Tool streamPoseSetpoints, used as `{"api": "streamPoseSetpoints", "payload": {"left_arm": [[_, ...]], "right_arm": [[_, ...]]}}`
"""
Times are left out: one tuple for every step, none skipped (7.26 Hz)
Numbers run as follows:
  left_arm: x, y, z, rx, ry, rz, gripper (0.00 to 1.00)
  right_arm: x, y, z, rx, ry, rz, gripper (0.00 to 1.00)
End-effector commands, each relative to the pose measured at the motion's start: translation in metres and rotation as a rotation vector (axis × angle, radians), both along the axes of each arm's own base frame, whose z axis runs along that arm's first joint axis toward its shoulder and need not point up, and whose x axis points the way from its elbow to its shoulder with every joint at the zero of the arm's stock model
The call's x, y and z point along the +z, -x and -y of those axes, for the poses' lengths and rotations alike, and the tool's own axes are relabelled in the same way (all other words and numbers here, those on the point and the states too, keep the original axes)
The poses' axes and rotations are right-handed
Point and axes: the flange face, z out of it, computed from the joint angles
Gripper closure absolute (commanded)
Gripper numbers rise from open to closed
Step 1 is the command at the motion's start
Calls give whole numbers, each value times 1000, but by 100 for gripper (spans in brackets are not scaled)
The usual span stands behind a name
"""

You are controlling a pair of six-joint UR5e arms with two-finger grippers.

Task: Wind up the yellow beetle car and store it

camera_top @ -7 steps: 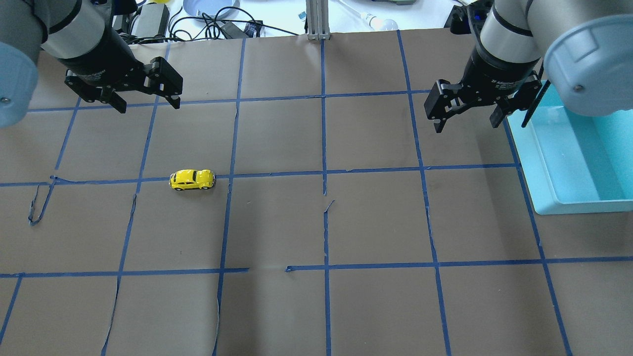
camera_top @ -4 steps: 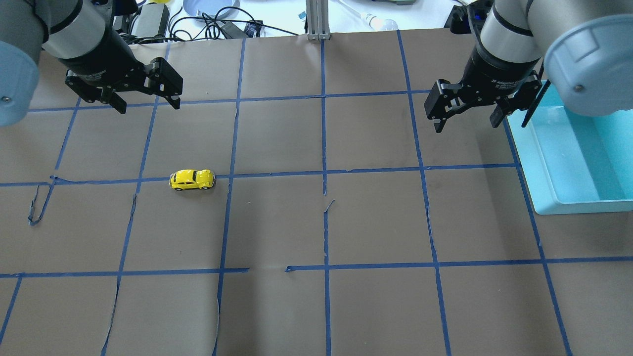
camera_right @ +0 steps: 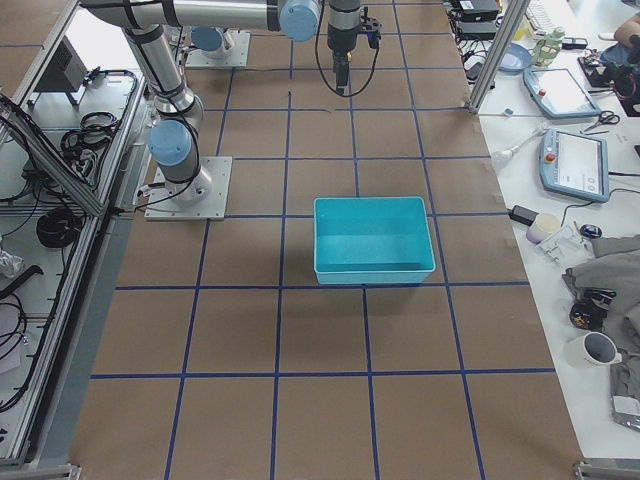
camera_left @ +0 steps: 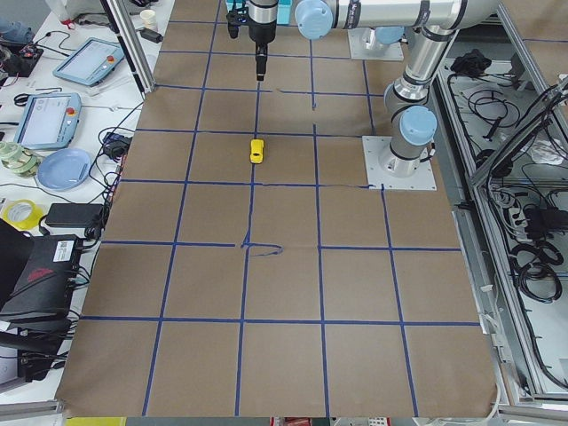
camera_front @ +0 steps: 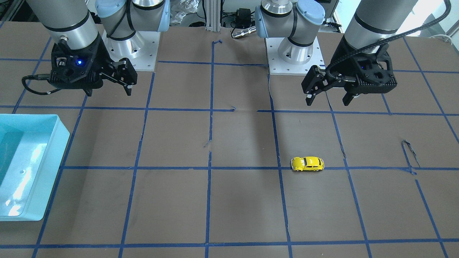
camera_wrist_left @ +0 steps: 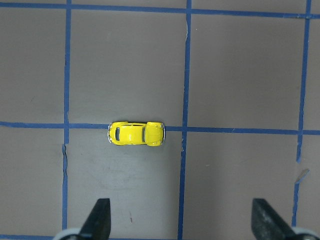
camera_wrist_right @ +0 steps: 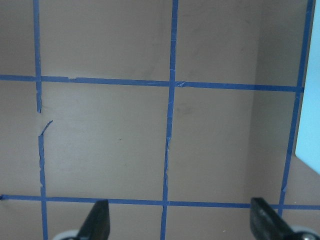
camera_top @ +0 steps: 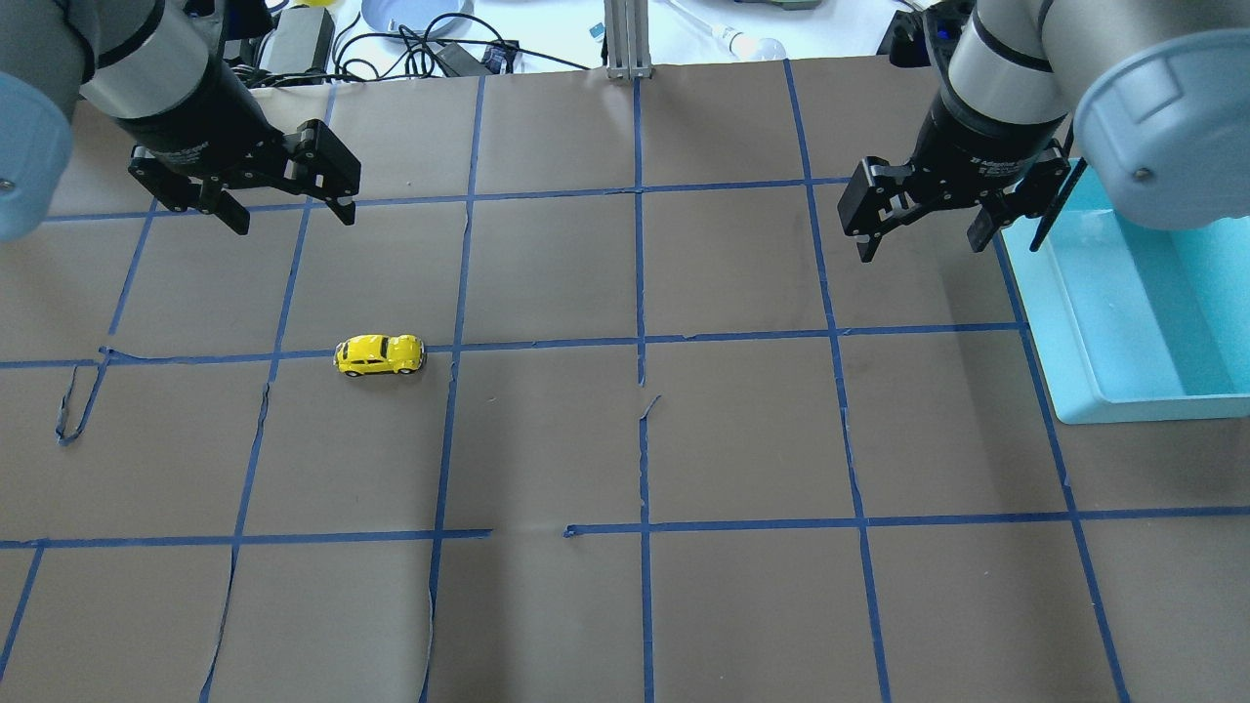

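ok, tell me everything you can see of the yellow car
The yellow car is a small glossy toy with a rounded beetle body, dark windows and tiny wheels. It looks like painted metal or plastic. It stands upright on its wheels on the brown table, lengthwise along a blue tape line, just beside a crossing of the lines. Only the table touches it: the left claw hangs open, well clear of it.

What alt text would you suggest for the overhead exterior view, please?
A yellow beetle car sits left of centre on a brown table gridded with blue tape. The open left hand hovers at the far left, and the open right hand hangs beside a turquoise bin at the right edge.
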Motion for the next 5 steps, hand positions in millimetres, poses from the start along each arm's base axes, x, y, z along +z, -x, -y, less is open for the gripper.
{"api": "streamPoseSetpoints", "payload": {"left_arm": [[-6, 1, 2, -14, -18, 4, 0], [-9, -2, 6, -124, -20, 7, 0], [-19, -7, 7, -232, -38, 20, 0], [-35, -11, 18, -390, -51, 21, 0], [-64, -13, 27, -555, -99, 9, 1]], "right_arm": [[0, 0, 0, 0, 0, 1, 0], [-1, 0, 0, 0, -3, 1, 0], [-1, 0, 0, 2, -3, -1, 0], [-1, 0, 0, 2, -3, -1, 0], [-1, 0, 0, 2, -3, -1, 0]]}}
